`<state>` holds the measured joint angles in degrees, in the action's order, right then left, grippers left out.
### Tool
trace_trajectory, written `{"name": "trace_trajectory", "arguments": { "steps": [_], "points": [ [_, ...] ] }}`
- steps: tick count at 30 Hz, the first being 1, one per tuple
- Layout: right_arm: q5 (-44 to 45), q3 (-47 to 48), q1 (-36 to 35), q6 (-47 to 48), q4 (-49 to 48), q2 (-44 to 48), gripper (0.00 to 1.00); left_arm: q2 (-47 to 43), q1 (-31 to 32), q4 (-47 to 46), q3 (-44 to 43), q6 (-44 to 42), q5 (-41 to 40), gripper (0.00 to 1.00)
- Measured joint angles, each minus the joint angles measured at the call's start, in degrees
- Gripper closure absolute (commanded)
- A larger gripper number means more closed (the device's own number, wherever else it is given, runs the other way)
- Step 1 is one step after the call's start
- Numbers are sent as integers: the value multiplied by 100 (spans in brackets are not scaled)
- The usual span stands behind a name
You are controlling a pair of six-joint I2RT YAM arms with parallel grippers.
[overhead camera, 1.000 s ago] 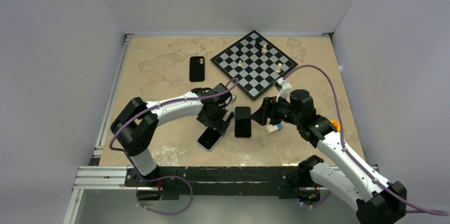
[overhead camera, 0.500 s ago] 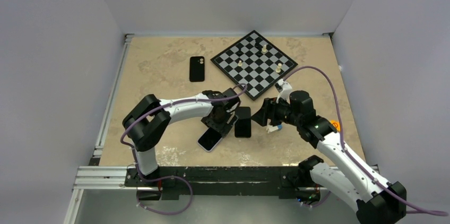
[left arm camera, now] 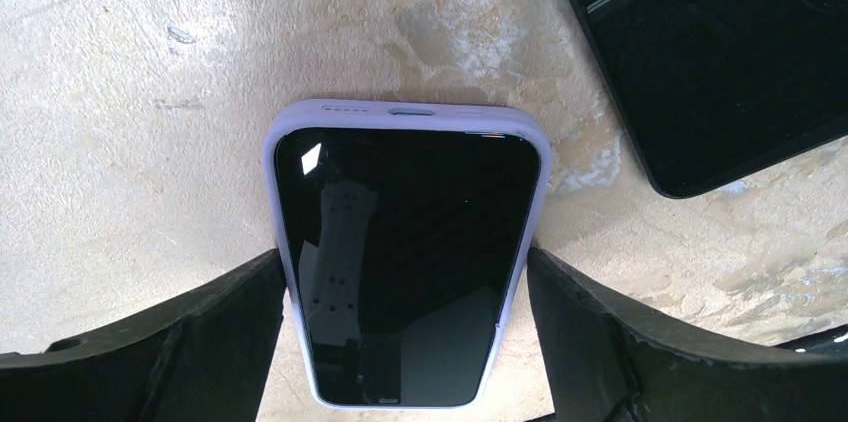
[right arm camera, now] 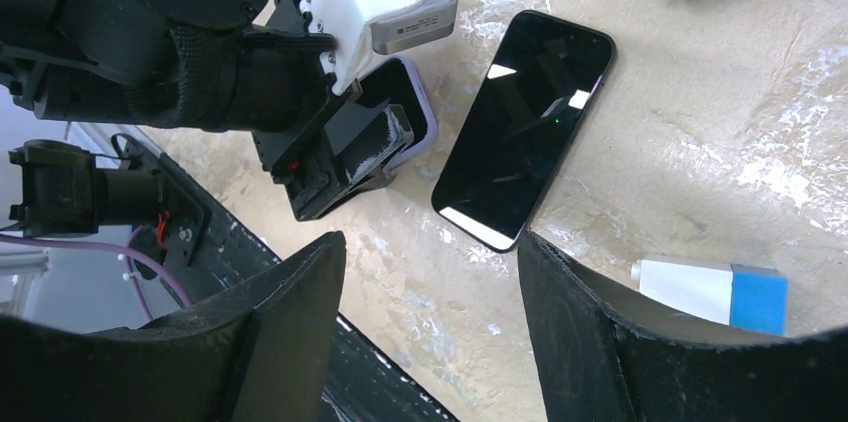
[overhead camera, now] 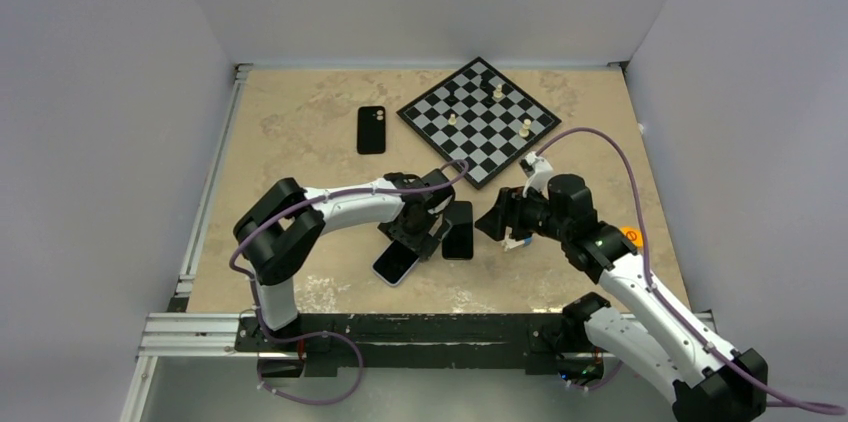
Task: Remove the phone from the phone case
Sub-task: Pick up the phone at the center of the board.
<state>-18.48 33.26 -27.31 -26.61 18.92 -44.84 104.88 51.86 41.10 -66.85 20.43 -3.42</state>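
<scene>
Furthest left, a black handset (overhead camera: 371, 129) lay alone on the mottled beige table (overhead camera: 300, 122), well away from the work. Next came the phone (left arm camera: 400, 212), face up in its lilac phone case (left arm camera: 400, 110), near the table's front edge. From above, its long axis ran diagonally, near-left to far-right.

The left gripper (left arm camera: 404, 264) was straddling it. In the left wrist view the long axis ran straight out between the 2 fingers (left arm camera: 180, 342), so they would close across the short width. Each finger sat against a long edge of the case, but I could not tell whether they were squeezing or only touching.

The case looked matte and soft, with rounded corners and a raised lip around the glossy black glass. I judged it would flex, so a corner was the place to peel.

Just to the right lay a bare black phone (overhead camera: 458, 230), flat and shiny, close to the cased one but not touching it.

The right gripper (right arm camera: 430, 242) hovered beyond that, jaws partly open and holding nothing. It was the farther of the 2 from the case. A small white-and-blue block (right arm camera: 715, 292) sat under it.
</scene>
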Motion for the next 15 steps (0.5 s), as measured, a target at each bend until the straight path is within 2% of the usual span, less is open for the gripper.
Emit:
{"name": "trace_trajectory", "arguments": {
  "steps": [2, 5, 8, 9, 12, 15],
  "points": [
    [2, 0, 0, -9, 2, 39, 33, 2, 4, -4, 2, -4, 2, 15],
    [2, 0, 0, -17, 4, 70, 33, 2, 2, -13, 22, -20, 17, 37],
    [7, -2, 0, -24, 20, 68, 31, -15, -9, -26, 26, -24, 72, 52],
    [17, 0, 0, -35, 31, 68, 28, -35, -9, -39, 44, -22, 76, 57],
    [129, -2, 0, -70, 63, 63, 13, -160, -9, -170, 179, -4, 26, 66],
    [372, -2, 0, -151, 131, 55, 10, -352, -9, -341, 378, 0, -52, 76]
  ]
}}
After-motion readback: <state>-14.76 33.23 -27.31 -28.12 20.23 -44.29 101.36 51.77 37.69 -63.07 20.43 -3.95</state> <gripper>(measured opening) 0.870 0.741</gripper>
